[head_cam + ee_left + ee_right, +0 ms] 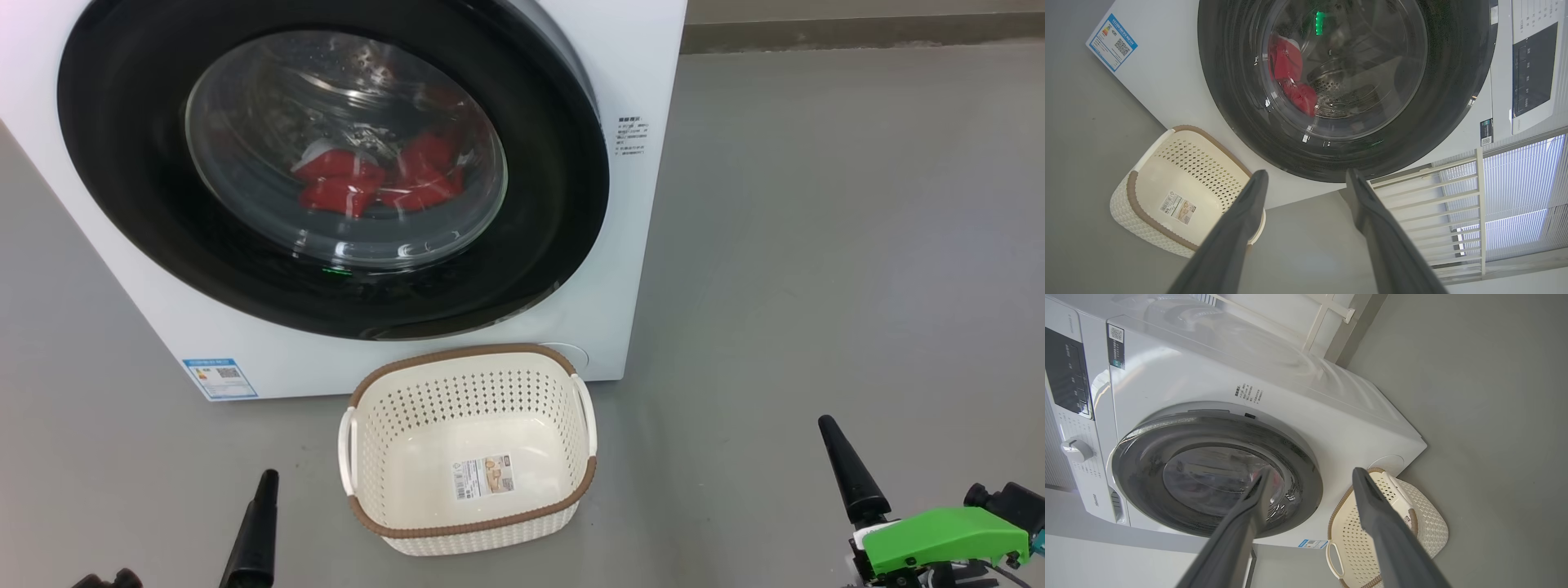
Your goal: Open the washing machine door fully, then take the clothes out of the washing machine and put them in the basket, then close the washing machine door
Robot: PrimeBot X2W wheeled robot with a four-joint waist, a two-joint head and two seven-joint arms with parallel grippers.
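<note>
Since the washing machine door [326,98] sits shut on the washing machine [637,204], with the red clothes [371,180] behind its glass, no step looks done yet. The basket [457,356] stands empty just before the machine. The left gripper [1306,173] and the right gripper [1311,471] hang spread wide, holding nothing.

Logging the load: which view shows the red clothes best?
Head view: the red clothes lie plainly behind the door glass. Left wrist view shows them smaller; right wrist view, hard to make out behind a finger.
</note>
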